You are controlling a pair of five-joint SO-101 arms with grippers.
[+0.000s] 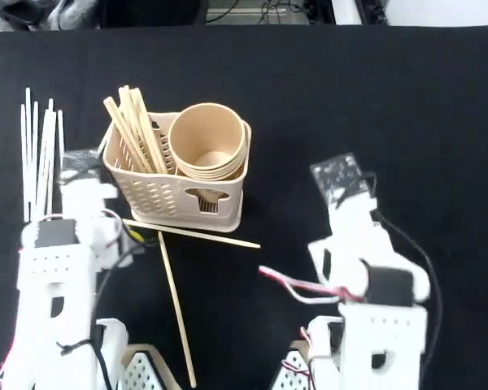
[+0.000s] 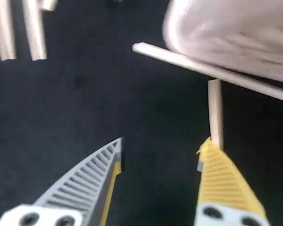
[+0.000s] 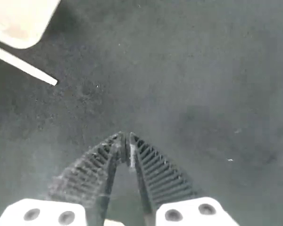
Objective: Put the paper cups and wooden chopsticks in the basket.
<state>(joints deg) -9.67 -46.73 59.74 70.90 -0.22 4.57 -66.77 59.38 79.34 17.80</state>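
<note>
The basket (image 1: 167, 195) holds stacked paper cups (image 1: 207, 142) and leaning chopsticks (image 1: 134, 126). Two loose chopsticks (image 1: 176, 305) lie on the table just beside it. The left gripper (image 2: 162, 141) is spread; the right gripper (image 3: 126, 136) is pressed together.

Beige perforated basket (image 1: 159, 195); seemingly tan cups (image 1: 207, 142); black table (image 1: 374, 106).

Cups (image 1: 207, 145) and chopsticks (image 1: 137, 128) in basket (image 1: 156, 196)

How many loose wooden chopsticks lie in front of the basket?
2: one pale wooden chopstick lies along the front of the beige slotted plastic basket; the second chopstick runs toward the arms.
</note>
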